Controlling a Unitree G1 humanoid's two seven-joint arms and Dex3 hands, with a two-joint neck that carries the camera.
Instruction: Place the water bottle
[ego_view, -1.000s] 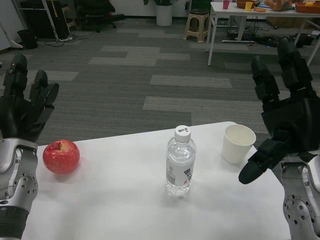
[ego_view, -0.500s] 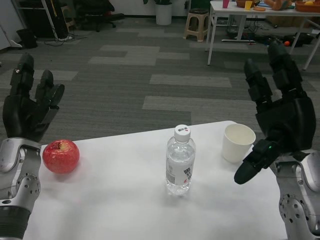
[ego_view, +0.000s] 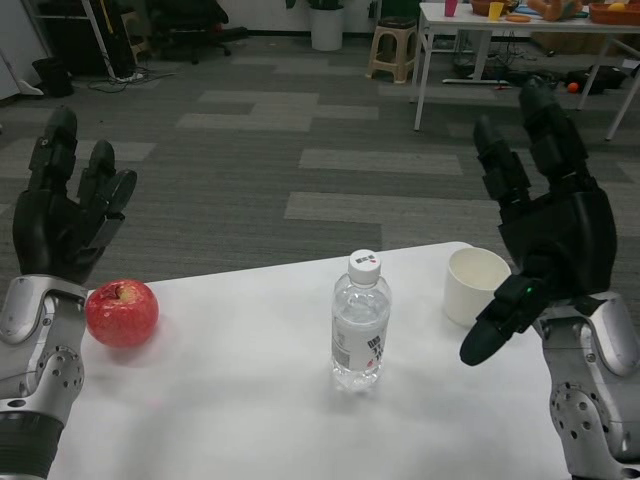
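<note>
The water bottle (ego_view: 360, 322) stands upright near the middle of the white table (ego_view: 230, 420), touched by neither hand; a red apple (ego_view: 122, 312) lies well to its left and a white paper cup (ego_view: 475, 285) to its right. Both hands are raised, fingers spread, holding nothing — left hand (ego_view: 65, 215) above the apple; right hand (ego_view: 545, 235) beside the cup.

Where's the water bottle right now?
Head view: the water bottle stands upright mid-table, between the red apple on its left and the white paper cup on its right, untouched.
</note>
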